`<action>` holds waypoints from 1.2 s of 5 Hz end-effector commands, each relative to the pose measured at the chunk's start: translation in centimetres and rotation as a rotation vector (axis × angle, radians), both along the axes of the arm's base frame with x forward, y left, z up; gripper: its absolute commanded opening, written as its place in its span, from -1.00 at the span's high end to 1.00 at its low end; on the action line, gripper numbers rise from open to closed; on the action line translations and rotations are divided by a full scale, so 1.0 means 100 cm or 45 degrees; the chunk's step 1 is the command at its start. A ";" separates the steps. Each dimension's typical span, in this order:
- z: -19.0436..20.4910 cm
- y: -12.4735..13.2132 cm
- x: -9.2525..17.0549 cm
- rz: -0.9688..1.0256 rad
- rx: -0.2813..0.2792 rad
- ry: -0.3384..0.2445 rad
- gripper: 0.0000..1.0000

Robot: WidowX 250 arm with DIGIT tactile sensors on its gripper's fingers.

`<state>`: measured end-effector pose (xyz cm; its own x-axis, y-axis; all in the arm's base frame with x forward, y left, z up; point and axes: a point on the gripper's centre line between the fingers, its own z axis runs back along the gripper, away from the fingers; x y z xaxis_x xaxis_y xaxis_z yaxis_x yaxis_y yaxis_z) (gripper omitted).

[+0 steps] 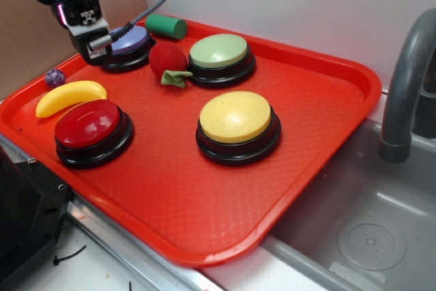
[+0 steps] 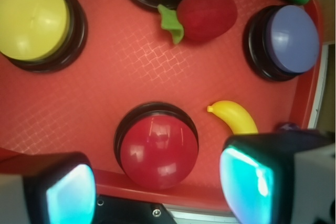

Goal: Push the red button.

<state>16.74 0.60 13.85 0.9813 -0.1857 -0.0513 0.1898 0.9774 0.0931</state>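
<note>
Arm raised at tray's front-left corner, above the red button. Fingers spread wide, pointing down, holding nothing. Red button sits at tray's front-left, beside banana, untouched; wrist view shows it between the fingertips.

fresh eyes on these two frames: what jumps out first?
Four big dome buttons on the red tray: the red button front left, yellow centre, green and blue at the back. The gripper hangs over the front left corner, by the red one.
</note>
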 end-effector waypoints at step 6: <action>0.056 0.002 -0.006 0.117 0.017 -0.155 -1.00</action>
<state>15.49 0.97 18.39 0.9942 -0.1043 0.0252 0.1007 0.9881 0.1160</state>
